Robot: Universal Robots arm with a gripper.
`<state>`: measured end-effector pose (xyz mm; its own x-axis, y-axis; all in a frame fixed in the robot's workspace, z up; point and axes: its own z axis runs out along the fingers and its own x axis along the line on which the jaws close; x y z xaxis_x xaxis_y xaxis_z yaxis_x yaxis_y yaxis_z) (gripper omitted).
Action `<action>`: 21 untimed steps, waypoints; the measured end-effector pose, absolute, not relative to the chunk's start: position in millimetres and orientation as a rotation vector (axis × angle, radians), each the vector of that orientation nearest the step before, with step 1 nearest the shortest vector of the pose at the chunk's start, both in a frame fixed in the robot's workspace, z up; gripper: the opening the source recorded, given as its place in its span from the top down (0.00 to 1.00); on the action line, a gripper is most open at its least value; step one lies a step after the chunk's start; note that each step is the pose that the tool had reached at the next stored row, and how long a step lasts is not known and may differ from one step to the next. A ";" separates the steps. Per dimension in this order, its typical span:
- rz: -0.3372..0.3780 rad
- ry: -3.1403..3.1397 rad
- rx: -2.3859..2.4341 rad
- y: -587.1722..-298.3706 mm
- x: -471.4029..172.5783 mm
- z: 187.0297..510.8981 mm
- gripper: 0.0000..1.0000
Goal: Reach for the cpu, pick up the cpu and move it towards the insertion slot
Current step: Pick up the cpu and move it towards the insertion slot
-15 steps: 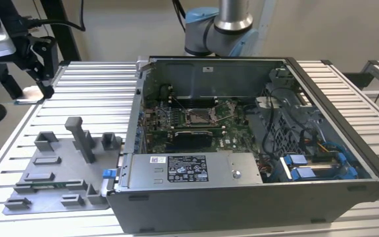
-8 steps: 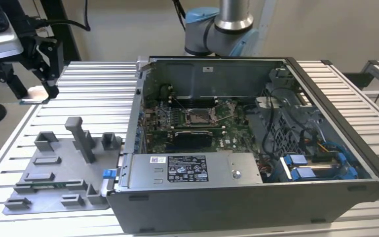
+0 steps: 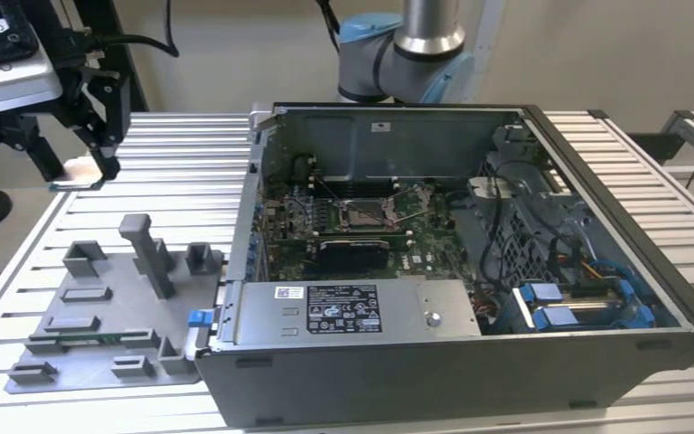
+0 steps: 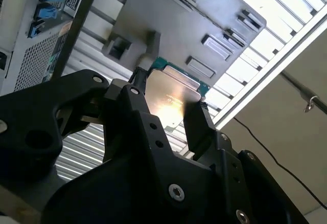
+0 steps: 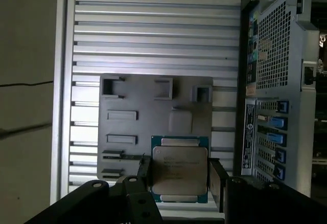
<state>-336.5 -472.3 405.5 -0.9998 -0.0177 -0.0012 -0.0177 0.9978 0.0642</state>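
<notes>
The cpu (image 3: 79, 169), a thin square chip with a pale metal top, hangs in the air at the exterior view's far left, above the slatted table. My gripper (image 3: 82, 174) is shut on it, one black finger on each side. Both wrist views show the cpu (image 5: 179, 170) (image 4: 171, 93) clamped between the fingers (image 5: 218, 180) (image 4: 199, 119), well above the grey fixture plate (image 5: 148, 127). The insertion slot (image 3: 363, 214), a shiny square frame with a dark centre, lies on the green motherboard inside the open computer case, far to the exterior view's right of the gripper.
The open computer case (image 3: 444, 362) takes up the middle and right of the exterior view. The grey fixture plate (image 3: 100, 348) with its upright blocks lies on the table at the lower left. The arm's base (image 3: 401, 45) stands behind the case.
</notes>
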 end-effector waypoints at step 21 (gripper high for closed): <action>0.101 3.139 -0.028 -472.3 -315.0 405.5 1.00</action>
<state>-315.0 -472.3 405.5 -0.9998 -0.0177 -0.0012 -0.0177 0.9978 0.0642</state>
